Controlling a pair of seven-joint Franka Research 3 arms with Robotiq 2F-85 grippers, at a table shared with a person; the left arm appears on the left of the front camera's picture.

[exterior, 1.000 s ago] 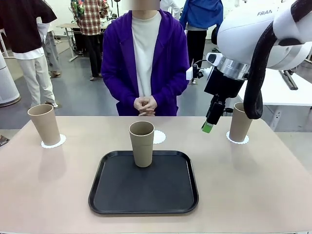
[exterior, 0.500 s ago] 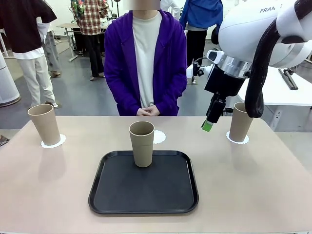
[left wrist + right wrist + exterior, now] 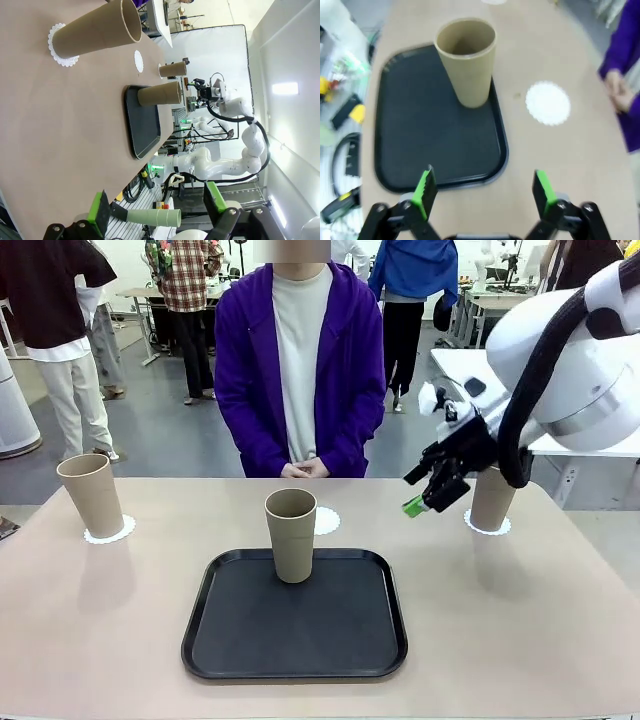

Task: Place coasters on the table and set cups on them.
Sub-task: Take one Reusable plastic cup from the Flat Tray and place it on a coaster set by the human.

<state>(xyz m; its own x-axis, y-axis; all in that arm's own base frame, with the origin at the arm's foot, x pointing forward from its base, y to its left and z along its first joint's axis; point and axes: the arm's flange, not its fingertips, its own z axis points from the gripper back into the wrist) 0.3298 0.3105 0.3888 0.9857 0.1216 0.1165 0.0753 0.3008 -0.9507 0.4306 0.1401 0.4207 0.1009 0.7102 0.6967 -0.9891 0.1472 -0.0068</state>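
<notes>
The last cup [image 3: 291, 535] stands upright, mouth up, at the far edge of the black tray [image 3: 300, 640] in the centre of the front view. A bare coaster [image 3: 326, 521] lies on the table [image 3: 520, 620] just behind it, to the right. The right gripper [image 3: 418, 504] hangs right of centre, between this cup and the right-hand cup [image 3: 492, 498]. In the right wrist view the cup sits upper middle, ahead of spread, empty jaws. That arm looks the nearer one. The left gripper [image 3: 156, 205], at the bottom of its view, is also spread and empty, well apart.
</notes>
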